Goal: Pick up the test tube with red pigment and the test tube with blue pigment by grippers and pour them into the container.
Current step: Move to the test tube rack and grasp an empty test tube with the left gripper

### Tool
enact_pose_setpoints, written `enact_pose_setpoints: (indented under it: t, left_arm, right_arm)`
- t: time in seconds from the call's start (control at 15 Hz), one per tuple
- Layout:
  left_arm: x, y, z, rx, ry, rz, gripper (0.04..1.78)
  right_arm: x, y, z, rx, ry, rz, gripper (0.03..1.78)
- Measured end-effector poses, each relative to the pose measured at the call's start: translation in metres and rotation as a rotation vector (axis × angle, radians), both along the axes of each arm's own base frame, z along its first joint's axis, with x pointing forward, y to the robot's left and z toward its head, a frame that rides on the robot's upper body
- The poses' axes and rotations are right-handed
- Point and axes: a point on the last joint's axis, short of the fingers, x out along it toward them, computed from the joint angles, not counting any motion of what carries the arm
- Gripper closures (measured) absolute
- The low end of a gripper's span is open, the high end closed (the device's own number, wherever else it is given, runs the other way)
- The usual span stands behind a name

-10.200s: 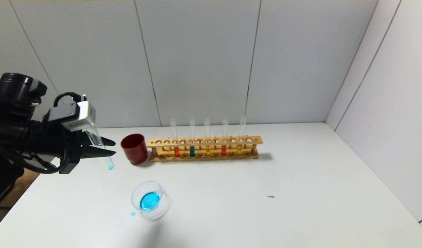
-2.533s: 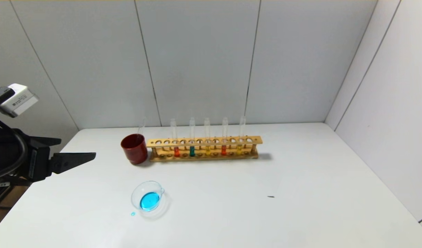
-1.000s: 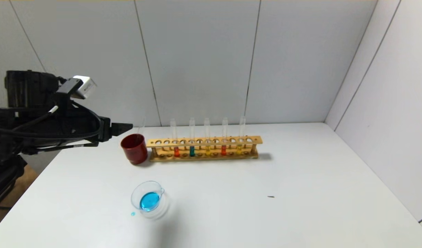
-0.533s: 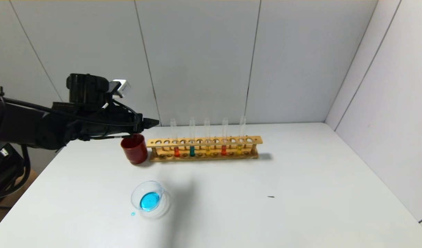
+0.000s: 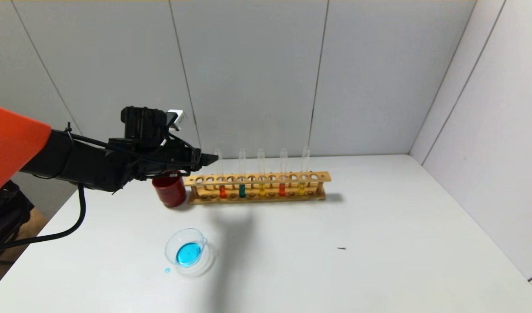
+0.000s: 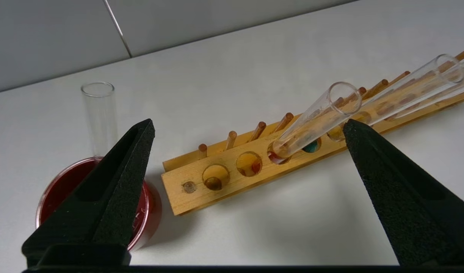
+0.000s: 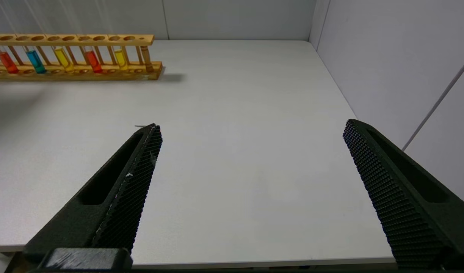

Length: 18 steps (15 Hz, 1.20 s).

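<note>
Left wrist view: left claw (image 6: 247, 127) spread wide, empty, near the red-pigment tube's (image 6: 315, 117) rim above the rack (image 6: 224, 185)

We see our right gripper (image 7: 251, 127) spread wide over the white table (image 7: 232, 113); a wooden rack (image 7: 71, 72) of coloured tubes sits at upper left of the frame.

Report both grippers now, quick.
Left gripper: open, empty, over the rack's end by the red-liquid tube.
Right gripper: open, empty, parked over the table.
</note>
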Motion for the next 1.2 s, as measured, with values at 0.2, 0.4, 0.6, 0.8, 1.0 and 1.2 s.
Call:
enact_pose_setpoints:
  t: [0.2, 0.4, 0.6, 0.8, 1.0, 1.2]
  left_arm:
    - [0.002, -0.004, -0.007, -0.001, 0.02, -0.006, 0.07]
    - [0.003, -0.004, -0.009, 0.0, 0.025, -0.007, 0.07]
    - [0.003, -0.012, -0.009, 0.0, 0.021, -0.026, 0.07]
    - [0.007, -0.018, -0.01, -0.002, 0.013, -0.039, 0.07]
    - [0.011, -0.022, -0.014, 0.0, 0.019, -0.045, 0.07]
    - [0.017, -0.026, -0.018, 0.003, 0.018, -0.052, 0.07]
  right_arm:
    - [0.0, 0.0, 0.0, 0.0, 0.0, 0.0, 0.06]
    - [0.0, 0.0, 0.0, 0.0, 0.0, 0.0, 0.06]
    - [0.0, 0.0, 0.0, 0.0, 0.0, 0.001, 0.06]
    - [0.0, 0.0, 0.0, 0.0, 0.0, 0.001, 0.06]
    - [0.0, 0.0, 0.0, 0.0, 0.0, 0.0, 0.06]
    - [0.0, 0.0, 0.0, 0.0, 0.0, 0.001, 0.06]
